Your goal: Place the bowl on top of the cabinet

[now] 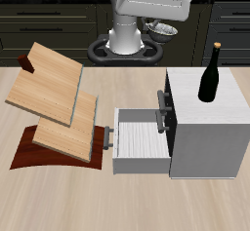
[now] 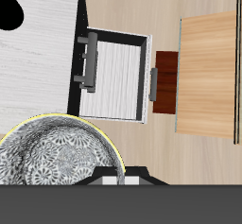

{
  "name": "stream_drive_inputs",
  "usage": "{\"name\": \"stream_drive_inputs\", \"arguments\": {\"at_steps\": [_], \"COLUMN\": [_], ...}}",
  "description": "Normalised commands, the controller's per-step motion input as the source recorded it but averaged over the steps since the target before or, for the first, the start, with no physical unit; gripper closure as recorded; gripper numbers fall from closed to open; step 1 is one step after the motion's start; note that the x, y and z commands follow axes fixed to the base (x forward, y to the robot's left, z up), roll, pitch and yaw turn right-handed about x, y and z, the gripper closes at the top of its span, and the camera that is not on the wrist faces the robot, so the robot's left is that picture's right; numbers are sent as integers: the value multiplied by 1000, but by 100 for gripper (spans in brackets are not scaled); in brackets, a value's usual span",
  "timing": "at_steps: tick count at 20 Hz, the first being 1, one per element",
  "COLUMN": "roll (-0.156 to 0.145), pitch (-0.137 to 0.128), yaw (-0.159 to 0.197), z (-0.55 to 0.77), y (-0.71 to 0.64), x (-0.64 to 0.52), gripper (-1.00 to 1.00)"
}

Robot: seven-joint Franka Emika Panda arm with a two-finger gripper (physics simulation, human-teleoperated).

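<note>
The bowl (image 1: 162, 28), dark grey with a white-and-grey speckled inside, hangs high above the table's back edge, held at its rim by my gripper (image 1: 154, 22). In the wrist view the bowl (image 2: 59, 154) fills the area beside my gripper (image 2: 121, 179), whose jaws are closed on its rim. The cabinet (image 1: 217, 110) is a white-grey box with a light flat top, well below and nearer the table's front edge than the bowl. Its drawer (image 1: 140, 139) is pulled out. The cabinet top (image 2: 38, 53) and the open drawer (image 2: 115, 77) also show in the wrist view.
A black bottle (image 1: 210, 74) stands upright on the cabinet top, near its middle; it also shows in the wrist view (image 2: 9, 10). Tilted wooden boards (image 1: 54, 94) on a dark red base stand beside the open drawer, seen in the wrist view (image 2: 208, 72) too.
</note>
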Motion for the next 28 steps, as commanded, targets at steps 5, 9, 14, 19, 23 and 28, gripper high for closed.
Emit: {"name": "stream_drive_inputs", "arguments": {"at_steps": [5, 9, 14, 19, 23, 28], "roll": [43, 50, 37, 11, 25, 17], "pitch": [-30, -45, -36, -54, 3, -22], "yaw": [4, 34, -1, -11, -3, -3], "z": [77, 157, 170, 72, -154, -137], "y": [320, 312, 184, 188, 76, 63], "x": [-106, -20, 107, 140, 165, 121], "gripper": [100, 100, 100, 100, 100, 100]}}
